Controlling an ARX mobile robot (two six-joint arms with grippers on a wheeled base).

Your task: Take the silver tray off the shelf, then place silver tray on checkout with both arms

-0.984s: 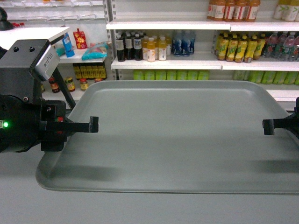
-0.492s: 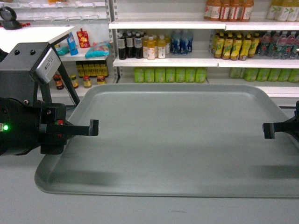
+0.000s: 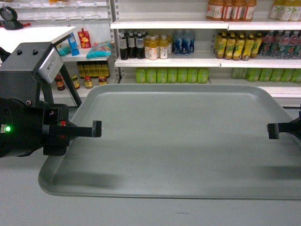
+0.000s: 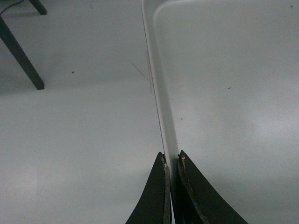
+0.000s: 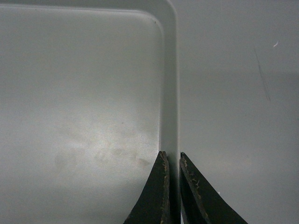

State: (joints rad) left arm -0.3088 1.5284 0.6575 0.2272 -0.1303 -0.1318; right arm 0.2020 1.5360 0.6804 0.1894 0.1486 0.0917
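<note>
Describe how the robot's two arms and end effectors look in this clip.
The left arm is a bulky matte black housing with a small green light, topped by a black box with a grey face. Its left end effector has two narrow black tapered fingers with pale, worn inner edges. The right end effector matches, its arm mostly out of frame.

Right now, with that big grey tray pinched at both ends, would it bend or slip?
The silver tray looks stiff: its floor stays flat between the two grips. It might slip, since the left gripper and right gripper pinch only the thin smooth rim. Being so wide, it would probably tilt if one side let go.
</note>
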